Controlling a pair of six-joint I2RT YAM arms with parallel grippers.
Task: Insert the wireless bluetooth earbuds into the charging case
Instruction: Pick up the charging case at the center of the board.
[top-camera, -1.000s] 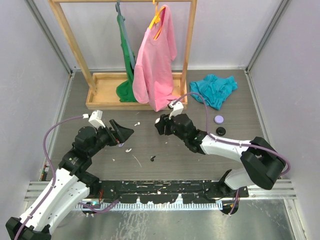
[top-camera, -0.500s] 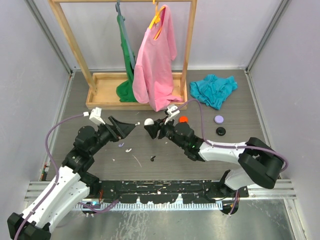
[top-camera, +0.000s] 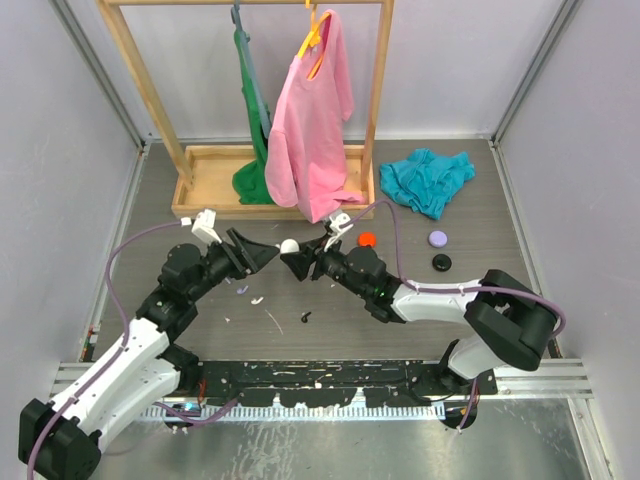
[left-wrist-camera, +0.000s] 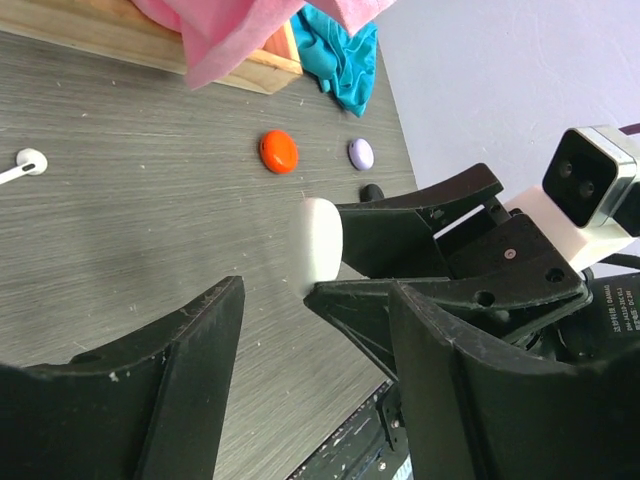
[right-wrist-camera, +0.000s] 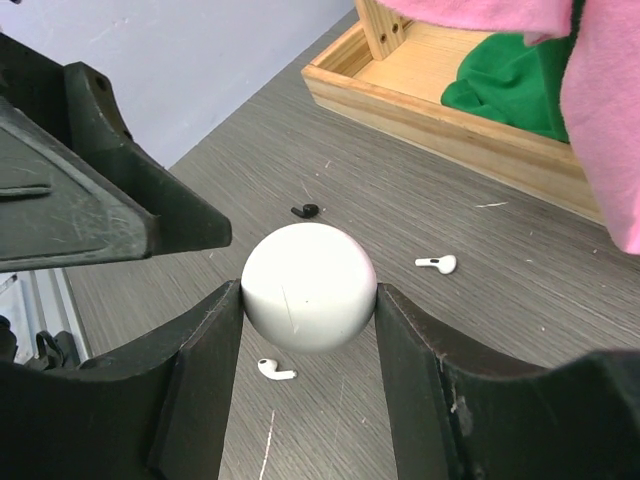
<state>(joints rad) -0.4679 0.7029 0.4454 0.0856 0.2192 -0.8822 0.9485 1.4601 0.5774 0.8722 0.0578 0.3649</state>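
The grey worktop (top-camera: 150, 200) fills the booth floor. At its 12 o'clock stands a wooden rack (top-camera: 375, 100) with a pink shirt (top-camera: 310, 130) and a green garment (top-camera: 252, 120) hanging from it. A teal cloth (top-camera: 428, 180) lies crumpled at about 1 o'clock.

Both arms reach in towards the middle and meet nose to nose. The right end effector (top-camera: 298, 263) is closed on a round white case (right-wrist-camera: 308, 280), which bulges out between its two fingers and sits clear of the worktop. The left end effector (top-camera: 272, 252) is right beside it at the case's 9 o'clock. Its jaws stand apart with nothing between them, and I cannot tell whether its tips touch the case.

A red oval (top-camera: 367, 239) rests just past the right wrist at 3 o'clock from the case. Further along the same way are a lilac disc (top-camera: 437, 238) and a black disc (top-camera: 441, 262).

The earbuds lie loose on the worktop, none in the case. A black bud (top-camera: 305, 318) is at 6 o'clock from the case and a lilac bud (top-camera: 241, 290) at 8 o'clock. Two white ones show beneath the right wrist: one (right-wrist-camera: 437, 264) and another (right-wrist-camera: 272, 370).
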